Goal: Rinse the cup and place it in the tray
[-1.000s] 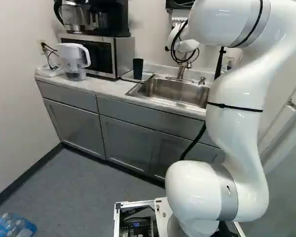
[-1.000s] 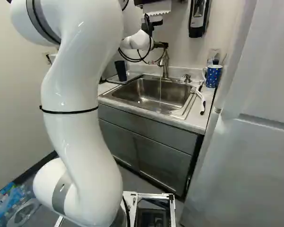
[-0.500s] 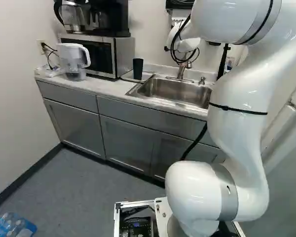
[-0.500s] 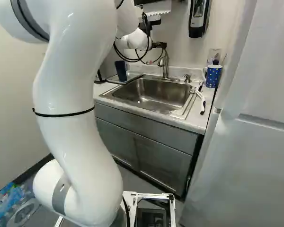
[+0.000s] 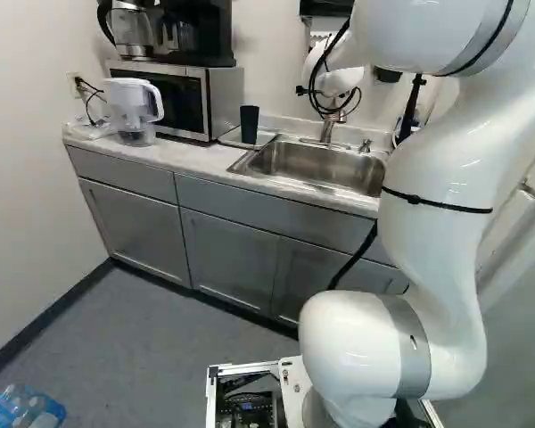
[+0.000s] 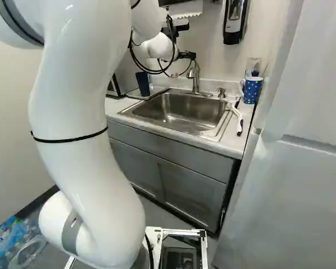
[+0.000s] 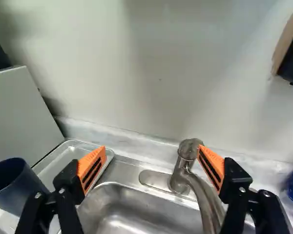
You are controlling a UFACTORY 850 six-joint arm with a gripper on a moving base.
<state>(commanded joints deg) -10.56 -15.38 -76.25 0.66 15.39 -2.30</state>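
Note:
Above the back of the sink, my gripper [image 6: 187,55] is close to the faucet [image 6: 195,75] in the right base view. In the wrist view the gripper [image 7: 151,163] stands wide open, nothing held; the faucet [image 7: 185,168] rises near one orange-padded finger. The dark blue cup [image 7: 19,187] is beyond the other finger, mouth up, on the metal tray [image 7: 73,151]. That cup [image 5: 250,125] shows left of the sink [image 5: 316,165] in the left base view. No water runs from the spout.
A microwave [image 5: 183,98] with a coffee maker on top and a white pitcher [image 5: 134,109] stand left of the tray. Right of the sink are a dotted blue mug [image 6: 252,89] and a white-handled brush [image 6: 236,119]. A soap dispenser [image 6: 233,22] hangs above; a fridge [image 6: 291,157] flanks the counter.
The thin stream under the faucet has stopped. My arm's upper links have swung outward in both base views, and the wrist has edged slightly leftward in the right one. The base has stayed put.

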